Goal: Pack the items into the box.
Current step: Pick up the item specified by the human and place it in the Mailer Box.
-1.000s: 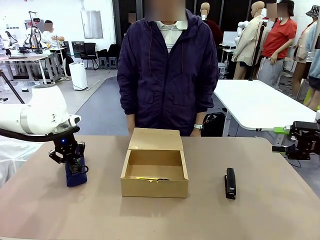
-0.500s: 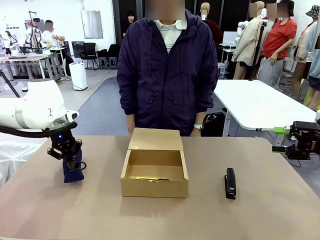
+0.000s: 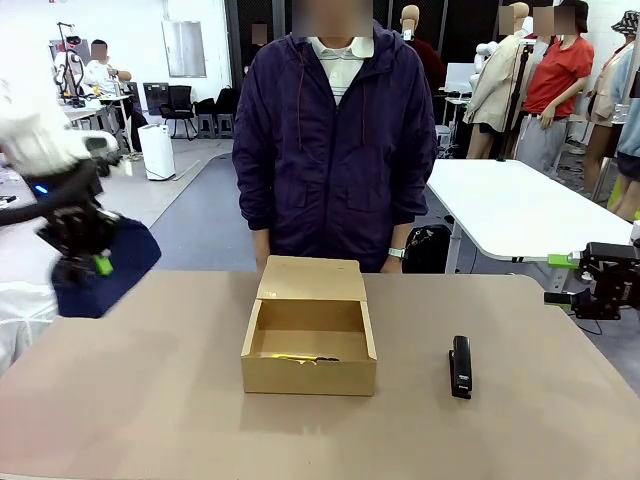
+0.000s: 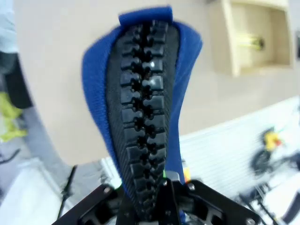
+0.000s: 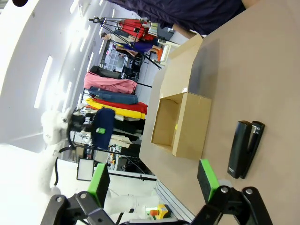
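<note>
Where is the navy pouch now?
In the front view, the navy pouch hangs from the left gripper above the left edge of the table, left of the box.

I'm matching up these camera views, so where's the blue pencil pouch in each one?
Front view: pencil pouch far left, raised, left of the box.
Left wrist view: pouch centre, zipper toward camera; box top right.
Right wrist view: pouch small, left of centre, beyond the box.
Shared landmark: the box.

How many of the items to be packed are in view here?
2. The navy pouch hangs in the left gripper near the table's left end; the yellow-green pen lies inside the box. The box's front wall may hide more.
</note>
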You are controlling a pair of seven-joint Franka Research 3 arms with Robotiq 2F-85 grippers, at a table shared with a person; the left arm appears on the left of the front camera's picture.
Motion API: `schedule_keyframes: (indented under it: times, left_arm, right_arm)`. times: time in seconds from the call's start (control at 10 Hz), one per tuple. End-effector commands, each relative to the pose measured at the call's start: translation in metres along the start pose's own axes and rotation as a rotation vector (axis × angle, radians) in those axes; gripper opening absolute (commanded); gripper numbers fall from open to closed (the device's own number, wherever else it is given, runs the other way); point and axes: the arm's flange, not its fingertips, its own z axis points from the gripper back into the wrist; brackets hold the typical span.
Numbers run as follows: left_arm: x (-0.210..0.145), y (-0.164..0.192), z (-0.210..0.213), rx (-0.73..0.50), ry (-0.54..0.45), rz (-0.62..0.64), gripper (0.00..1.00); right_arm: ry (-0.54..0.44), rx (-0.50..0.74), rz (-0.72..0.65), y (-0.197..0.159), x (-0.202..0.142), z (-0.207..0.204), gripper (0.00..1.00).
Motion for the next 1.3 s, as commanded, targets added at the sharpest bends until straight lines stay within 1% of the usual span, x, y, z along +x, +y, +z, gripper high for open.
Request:
schedule_keyframes:
  times: [0.0,0.1,0.4,0.5,0.6,0.7,0.8,0.9,1.0,1.1,1.2]
  left_arm:
    - [-0.037,0.014,0.004,-0.006,0.029,-0.036,0.00]
    - [0.000,0.000,0.000,0.000,0.000,0.000,0.00]
    - [0.000,0.000,0.000,0.000,0.000,0.000,0.00]
    - [-0.012,0.003,0.002,-0.003,0.009,-0.026,0.00]
    - [-0.005,-0.034,-0.006,0.037,-0.088,-0.143,0.00]
    - [0.003,-0.078,-0.008,0.065,-0.175,-0.309,0.00]
    - [0.015,-0.122,-0.011,0.083,-0.243,-0.546,0.00]
    - [0.031,-0.169,-0.021,0.090,-0.282,-0.891,0.00]
    - [0.045,-0.205,-0.035,0.100,-0.281,-1.122,0.00]
    - [0.056,-0.236,-0.050,0.074,-0.276,-1.317,0.00]
    - [0.062,-0.258,-0.066,0.097,-0.272,-1.519,0.00]
  right_arm:
    - [0.016,0.000,-0.015,0.006,0.002,0.004,1.00]
    - [0.016,0.000,-0.015,0.006,0.002,0.004,1.00]
    - [0.016,0.000,-0.015,0.006,0.002,0.004,1.00]
    - [0.016,0.000,-0.015,0.006,0.002,0.004,1.00]
    - [0.016,0.000,-0.015,0.006,0.002,0.004,1.00]
    - [0.016,0.000,-0.015,0.006,0.002,0.004,1.00]
    - [0.016,0.000,-0.015,0.006,0.002,0.004,1.00]
    - [0.016,0.000,-0.015,0.006,0.002,0.004,1.00]
    - [0.016,0.000,-0.015,0.006,0.002,0.004,1.00]
    - [0.016,0.000,-0.015,0.006,0.002,0.004,1.00]
    - [0.016,0.000,-0.015,0.006,0.002,0.004,1.00]
